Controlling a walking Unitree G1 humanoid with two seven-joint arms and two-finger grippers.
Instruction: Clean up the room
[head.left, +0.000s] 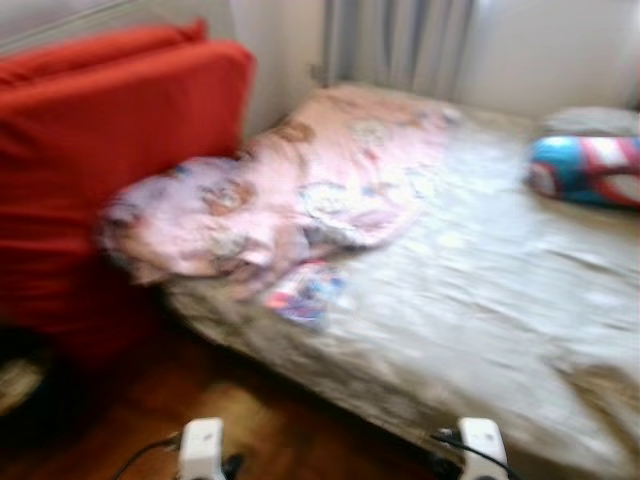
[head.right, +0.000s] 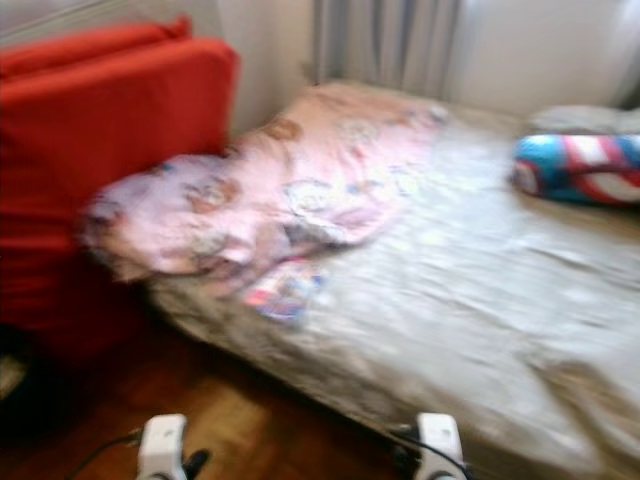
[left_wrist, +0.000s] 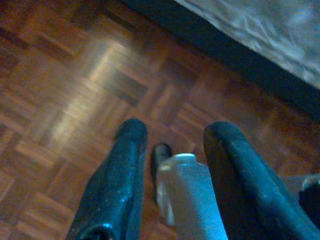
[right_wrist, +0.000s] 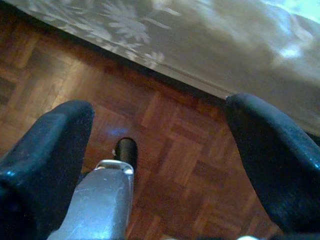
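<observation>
Facing the bed (head.left: 480, 330), both grippers spread and empty.
Tidying looks unstarted: pink blanket (head.left: 300, 200) bunched at ten o'clock, pillow (head.left: 590, 170) at two.

Bed (head.left: 480, 300) w/ pink blanket (head.left: 300, 190) (crumpled), striped pillow (head.left: 590, 168).

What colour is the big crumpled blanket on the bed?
The blanket is pale pink with small cartoon-like prints, clearest in the left eye view.
</observation>
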